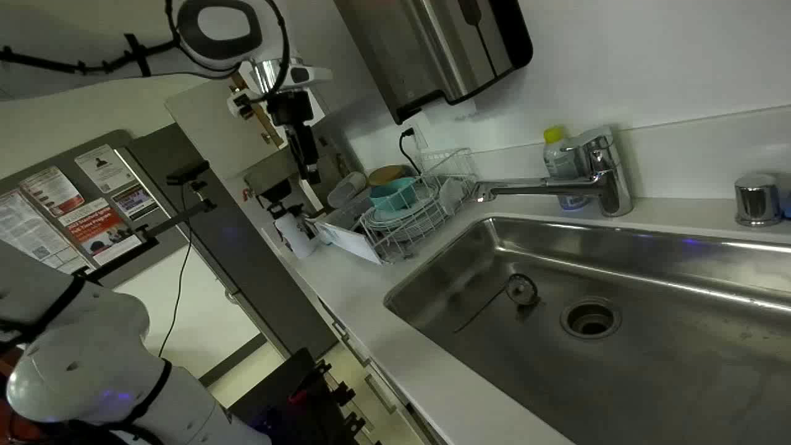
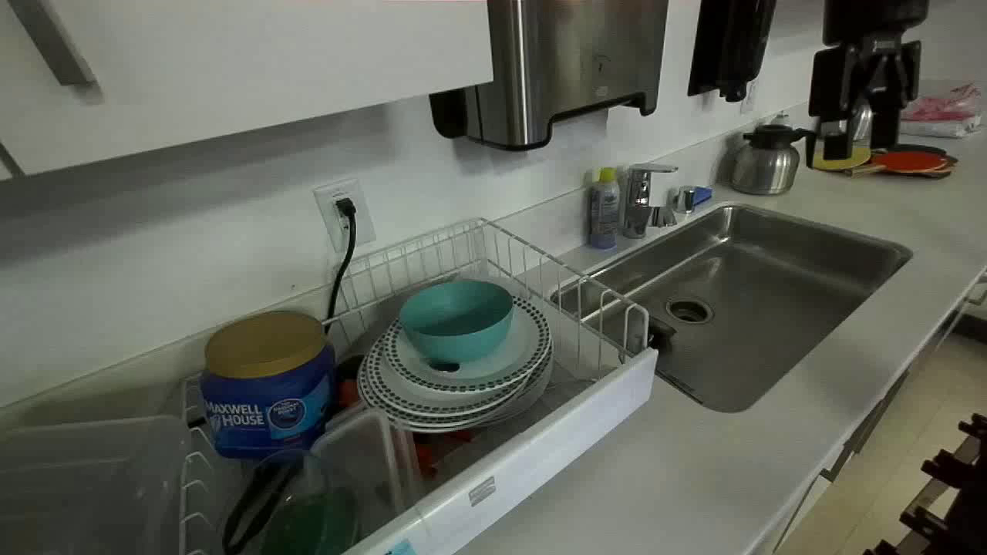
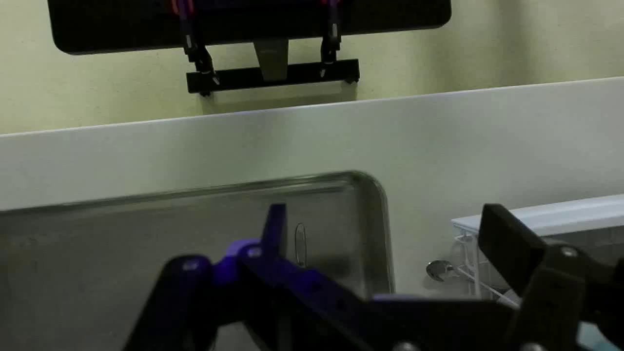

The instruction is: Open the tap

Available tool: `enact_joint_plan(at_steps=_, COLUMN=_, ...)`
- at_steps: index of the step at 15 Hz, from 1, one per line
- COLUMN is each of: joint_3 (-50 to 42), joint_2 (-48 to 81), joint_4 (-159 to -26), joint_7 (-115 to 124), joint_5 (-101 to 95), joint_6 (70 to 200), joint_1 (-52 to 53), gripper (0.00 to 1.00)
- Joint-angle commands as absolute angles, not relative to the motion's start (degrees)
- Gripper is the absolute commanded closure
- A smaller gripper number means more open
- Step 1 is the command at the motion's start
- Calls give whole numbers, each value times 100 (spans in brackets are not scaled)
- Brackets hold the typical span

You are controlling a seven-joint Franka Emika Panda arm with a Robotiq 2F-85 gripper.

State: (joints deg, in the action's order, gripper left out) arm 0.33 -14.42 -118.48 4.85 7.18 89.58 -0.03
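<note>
The tap (image 1: 613,179) stands on the desk (image 1: 405,346) along the back rim of the sink (image 1: 680,346), its long spout level, just beside a yellow-capped bottle (image 2: 604,216). The pincer (image 3: 385,214) hangs in the air, apart from the tap, its two sides spread wide. Also on the desk, a dish rack (image 2: 540,451) holds stacked plates (image 2: 463,397) with a teal bowl (image 2: 455,320) on top.

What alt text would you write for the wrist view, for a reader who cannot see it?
An open, empty Robotiq gripper fills the lower foreground, with a stainless-steel sink and white countertop beyond. At right is a partly hidden wire dish rack; at top, a black stand on pale floor.
</note>
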Motion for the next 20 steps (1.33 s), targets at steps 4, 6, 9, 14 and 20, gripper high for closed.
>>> enact_joint_plan(at_steps=4, joint_3=38, joint_2=-1438, joint_4=-11835, joint_7=483, joint_5=718, joint_6=8943, joint_1=-10, gripper=0)
enact_joint_plan(at_steps=6, joint_3=28, joint_2=-1426, joint_4=-11819, joint_7=567, joint_5=698, joint_6=9002, joint_1=-40, gripper=0)
enact_joint_plan(at_steps=9, joint_3=-217, joint_2=-1358, joint_4=-11738, joint_7=961, joint_5=857, joint_6=9562, joint_1=-316, gripper=0)
enact_joint_plan(at_steps=14, joint_3=-850, joint_2=-1068, joint_4=-11740, joint_7=1067, joint_5=1072, joint_6=10374, joint_1=-789, gripper=0)
enact_joint_plan(at_steps=20, joint_3=-1317, joint_2=-397, joint_4=-12011, joint_7=1106, joint_5=2399, joint_6=11824, joint_1=-1080, gripper=0)
